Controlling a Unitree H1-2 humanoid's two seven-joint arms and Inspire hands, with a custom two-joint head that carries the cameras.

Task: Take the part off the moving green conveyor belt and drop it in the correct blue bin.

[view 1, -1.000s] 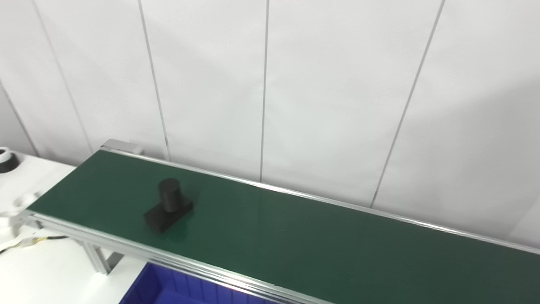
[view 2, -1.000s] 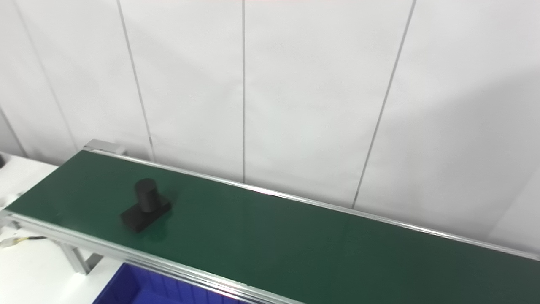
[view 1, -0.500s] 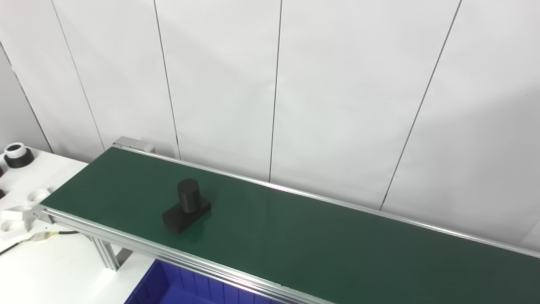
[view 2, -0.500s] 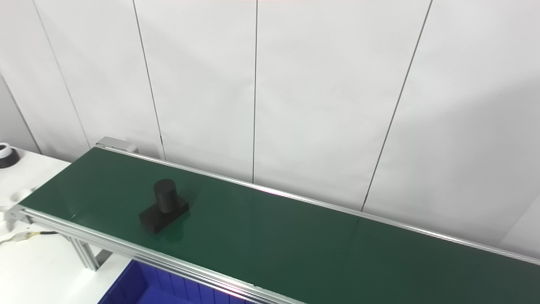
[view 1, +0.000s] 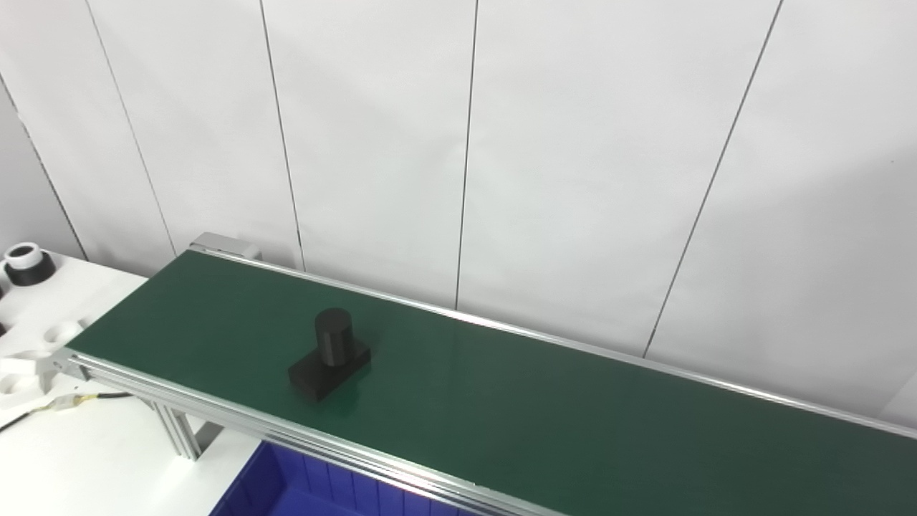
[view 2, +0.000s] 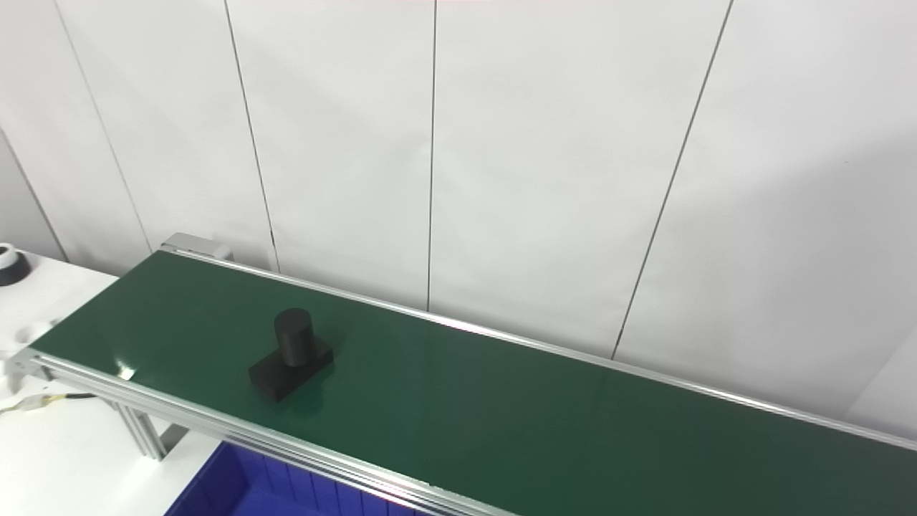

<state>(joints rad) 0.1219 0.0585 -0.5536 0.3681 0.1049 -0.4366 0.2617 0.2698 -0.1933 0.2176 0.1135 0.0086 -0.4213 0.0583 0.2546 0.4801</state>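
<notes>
Black rigid part, cylinder on rectangular base (view 1: 329,354), looks light; I'd grip the upright cylinder. Hands unseen, can't tell state.

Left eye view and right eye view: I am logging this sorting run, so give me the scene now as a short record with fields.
part: black block with an upright cylinder, standing on the belt
belt: green conveyor belt with silver rails
part position: near the belt's left end
bin: blue plastic bin, below the belt's near rail, mostly cut off
left hand: not in view
right hand: not in view
</notes>
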